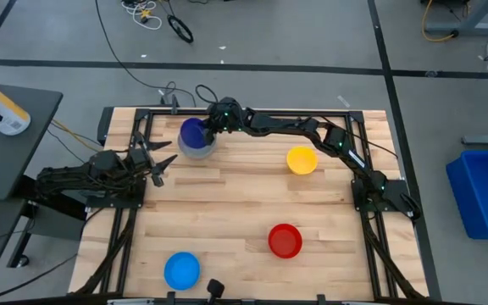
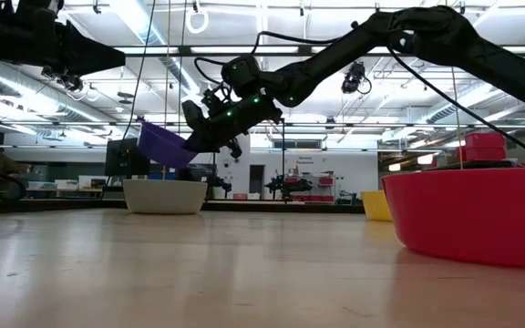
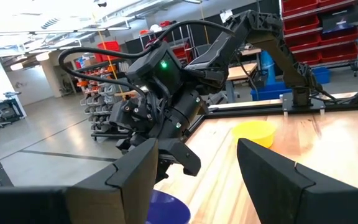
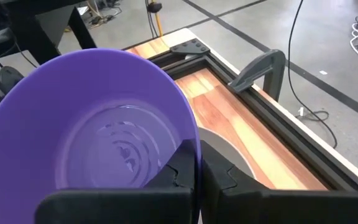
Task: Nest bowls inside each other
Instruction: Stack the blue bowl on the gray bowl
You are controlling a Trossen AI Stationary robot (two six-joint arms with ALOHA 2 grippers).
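The dark blue bowl (image 2: 160, 146) hangs tilted just above the grey bowl (image 2: 164, 196), which stands on its base at the table's far left. My right gripper (image 4: 197, 177) reaches over from the right, shut on the blue bowl (image 1: 191, 132). The yellow bowl (image 1: 302, 159) stands at the far right, the red bowl (image 1: 285, 241) near the front, and the light blue bowl (image 1: 181, 269) at the front left. Beside the grey bowl (image 1: 198, 149), at the left edge, my left gripper (image 1: 163, 165) waits open, holding nothing. My right gripper pinches the dark blue bowl's rim (image 4: 195, 149) on the side nearest the arm. One finger (image 4: 178, 171) is inside the bowl and the other (image 4: 221, 175) outside. The fingers slant down from the table's right. The bowl is lifted clear, tilted, over the grey bowl (image 4: 229, 155).
The table's dark metal frame (image 4: 253, 68) runs along the far edge close behind the grey bowl. Bare wood lies between the bowls in the table's middle. A blue bin (image 1: 485, 191) stands on the floor off the right side.
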